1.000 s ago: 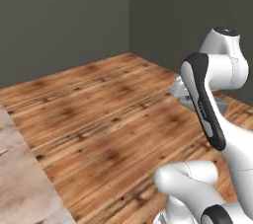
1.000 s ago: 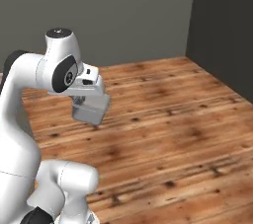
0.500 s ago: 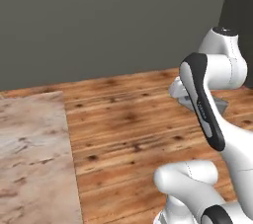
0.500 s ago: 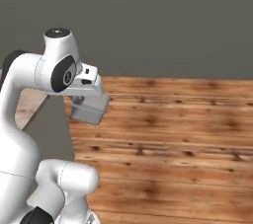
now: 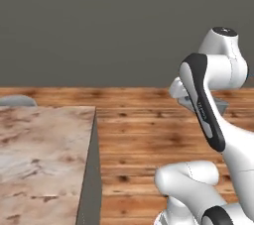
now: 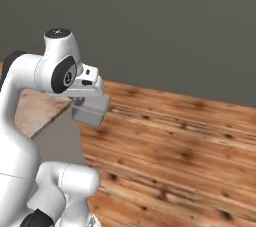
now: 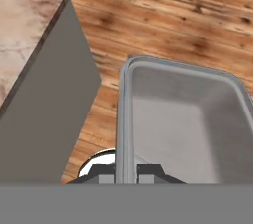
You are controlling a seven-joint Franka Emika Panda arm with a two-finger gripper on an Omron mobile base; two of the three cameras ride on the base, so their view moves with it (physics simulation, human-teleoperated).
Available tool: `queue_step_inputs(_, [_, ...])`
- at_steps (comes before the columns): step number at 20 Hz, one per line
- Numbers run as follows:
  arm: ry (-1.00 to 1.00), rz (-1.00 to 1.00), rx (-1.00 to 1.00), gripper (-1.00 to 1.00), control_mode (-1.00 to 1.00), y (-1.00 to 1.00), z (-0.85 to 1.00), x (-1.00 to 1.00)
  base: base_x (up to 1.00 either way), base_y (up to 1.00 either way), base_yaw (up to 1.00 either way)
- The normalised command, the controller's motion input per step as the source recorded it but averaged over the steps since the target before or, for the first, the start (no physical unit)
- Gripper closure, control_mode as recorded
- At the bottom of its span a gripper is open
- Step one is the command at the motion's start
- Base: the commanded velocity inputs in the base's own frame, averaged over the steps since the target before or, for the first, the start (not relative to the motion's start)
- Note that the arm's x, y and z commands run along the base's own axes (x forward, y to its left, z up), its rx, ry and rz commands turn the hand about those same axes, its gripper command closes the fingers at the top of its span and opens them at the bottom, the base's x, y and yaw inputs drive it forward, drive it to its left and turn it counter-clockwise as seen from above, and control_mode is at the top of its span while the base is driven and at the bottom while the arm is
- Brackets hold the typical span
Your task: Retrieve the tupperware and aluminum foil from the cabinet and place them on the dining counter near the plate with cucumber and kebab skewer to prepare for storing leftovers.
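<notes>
In the hand view a grey open tupperware (image 7: 183, 124) hangs above the wooden floor. My gripper (image 7: 127, 172) is shut on its left wall, one fingertip on each side of the rim. From the right base view the tupperware (image 6: 90, 112) hangs just under the hand, held close in front of the arm. A corner of the tupperware (image 5: 221, 106) peeks out behind the arm in the left base view. The pink-brown marbled dining counter (image 5: 39, 159) lies to the left, and its corner (image 7: 24, 25) is apart from the box. The aluminum foil, cabinet and plate are out of view.
Wooden floor (image 6: 175, 146) stretches ahead to a dark grey wall (image 5: 99, 26). The counter's grey side panel (image 7: 49, 114) drops to the floor left of the held box. A grey rounded shape (image 5: 17, 101) sits at the counter's far edge.
The whole picture has shifted as the base turned. The marbled counter has come further into both base views. The arm and the held tupperware keep the same pose.
</notes>
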Motion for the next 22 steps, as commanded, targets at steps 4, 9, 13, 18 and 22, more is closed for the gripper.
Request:
queue_step_inputs(4, [0.00,0.00,0.00,1.00,1.00,0.00,0.00,0.00,1.00,-0.60,0.48])
queue_step_inputs(9, [0.00,0.00,0.00,1.00,1.00,0.00,0.00,0.00,1.00,-0.71,0.47])
queue_step_inputs(13, [0.00,0.00,0.00,1.00,1.00,0.00,0.00,0.00,1.00,-0.71,0.47])
queue_step_inputs(18, [0.00,0.00,0.00,1.00,1.00,0.00,0.00,0.00,1.00,-0.69,0.49])
queue_step_inputs(22, [0.00,0.00,0.00,1.00,1.00,0.00,0.00,0.00,1.00,-0.63,0.53])
